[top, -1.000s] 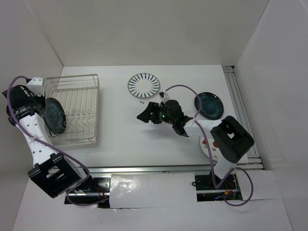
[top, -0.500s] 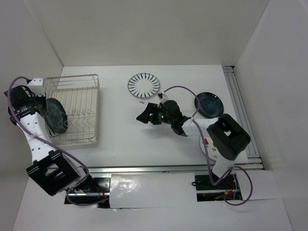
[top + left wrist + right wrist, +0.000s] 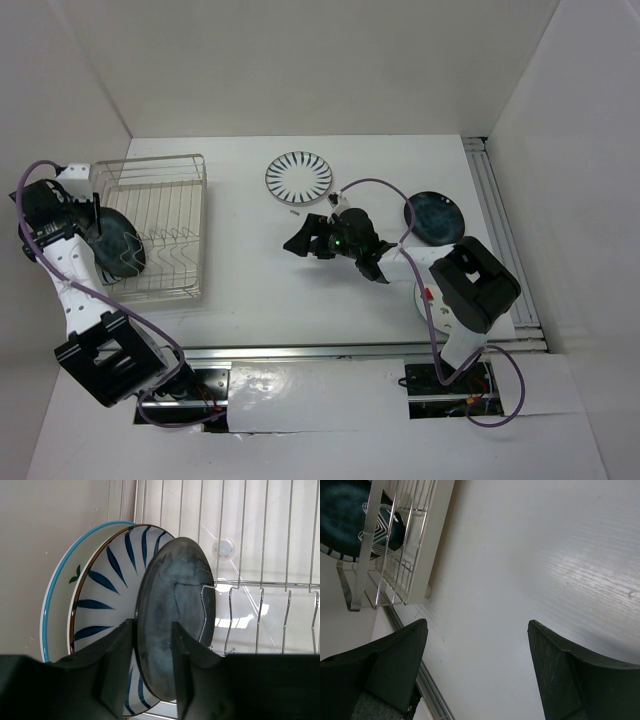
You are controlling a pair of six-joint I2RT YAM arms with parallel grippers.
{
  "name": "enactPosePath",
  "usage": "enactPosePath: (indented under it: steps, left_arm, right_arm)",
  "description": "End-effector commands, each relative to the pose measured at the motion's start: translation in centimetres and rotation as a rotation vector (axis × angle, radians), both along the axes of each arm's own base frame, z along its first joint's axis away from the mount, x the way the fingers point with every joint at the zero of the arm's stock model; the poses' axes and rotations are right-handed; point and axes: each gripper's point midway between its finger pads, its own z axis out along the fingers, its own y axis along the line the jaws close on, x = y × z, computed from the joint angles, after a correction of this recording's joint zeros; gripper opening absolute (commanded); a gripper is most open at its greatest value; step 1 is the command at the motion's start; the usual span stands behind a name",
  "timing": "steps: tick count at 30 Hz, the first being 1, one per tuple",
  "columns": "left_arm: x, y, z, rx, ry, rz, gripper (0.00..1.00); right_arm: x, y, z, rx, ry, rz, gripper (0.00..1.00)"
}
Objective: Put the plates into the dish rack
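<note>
**A:** Where does the loading stand?

**B:** About halfway, I'd judge. Three plates stand on edge at the left end of the silvery wire dish rack (image 3: pixel 260 585). Outermost is a white round plate with a pale blue rim and a small green leaf mark (image 3: pixel 60 590). Next comes a white round plate with dark blue radial stripes (image 3: pixel 107 595), then a glossy dark blue round plate (image 3: pixel 175 615) lodged against an upright tine.

**A:** And the left arm (image 3: pixel 60 250)?

**B:** The left jaws are narrow and straddle the dark plate's lower rim. I cannot tell whether they pinch it or have let go. The step looks like the release of that third plate.

**A:** What's left outside?

**B:** On the white desk (image 3: pixel 260 290) there is a second striped plate (image 3: pixel 298 176) at the far side and a second dark blue plate (image 3: pixel 435 218) to the right. A red-printed white plate (image 3: pixel 428 305) is mostly hidden under the right arm (image 3: pixel 345 240).

**A:** The right jaws?

**B:** They stand wide with nothing between them, over bare desk near the middle.

**A:** Next move?

**B:** The left jaws should spread further and draw back along the plate's plane, so a finger doesn't tip it off its tine. The striped plate lies nearest the right jaws. It lies flat, so it likely needs a grip on its rim.
</note>
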Motion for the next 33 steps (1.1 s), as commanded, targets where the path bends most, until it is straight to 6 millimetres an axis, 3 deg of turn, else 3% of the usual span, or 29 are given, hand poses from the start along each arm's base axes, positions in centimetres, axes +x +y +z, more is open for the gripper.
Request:
enactPosePath:
  steps: [1,7,12,13,15,18,19,22,24,27,31,33]
  left_arm:
    - [0.6,0.6,1.7,0.066,-0.044,-0.023,0.49]
    - [0.2,0.5,4.5,0.119,-0.082,-0.018,0.69]
    - [-0.5,-0.4,9.7,0.177,-0.155,-0.037,0.82]
    - [-0.7,-0.6,10.0,0.171,-0.148,-0.037,0.86]
    - [-1.1,-1.3,12.5,0.185,-0.187,-0.043,0.88]
    - [-1.8,-4.0,13.8,0.112,-0.201,-0.11,0.9]
    - [-1.5,-5.7,13.8,0.065,-0.21,-0.179,0.9]
    - [-1.7,-9.9,12.9,-0.091,-0.18,-0.285,0.92]
    - [-1.2,-11.6,12.3,-0.189,-0.165,-0.291,0.92]
    - [1.1,-15.3,12.4,-0.297,-0.155,-0.331,0.93]
    - [3.9,-18.5,12.4,-0.351,-0.143,-0.344,0.93]
    - [4.7,-19.1,12.5,-0.335,-0.148,-0.332,0.93]
  right_arm:
    - [0.8,0.4,1.0,0.016,-0.029,-0.001,0.88]
    - [0.8,0.4,0.9,0.004,-0.027,0.002,0.89]
    - [2.7,0.2,1.3,-0.014,-0.032,-0.034,0.89]
    - [3.0,-0.3,0.6,-0.028,-0.014,-0.045,0.89]
    - [4.0,-0.7,1.1,-0.033,-0.021,-0.08,0.9]
    - [5.6,-2.0,0.4,-0.044,0.0,-0.136,0.9]
    - [6.4,-2.0,0.6,-0.033,0.002,-0.149,0.9]
    - [9.0,-2.9,0.4,-0.034,-0.002,-0.198,0.9]
    - [10.1,-3.2,-0.3,-0.055,0.026,-0.213,0.9]
    - [13.4,-3.2,-0.7,-0.08,0.028,-0.255,0.9]
    - [16.0,-3.5,-1.6,-0.128,0.024,-0.33,0.9]
    - [16.9,-4.3,-2.5,-0.146,0.055,-0.387,0.9]
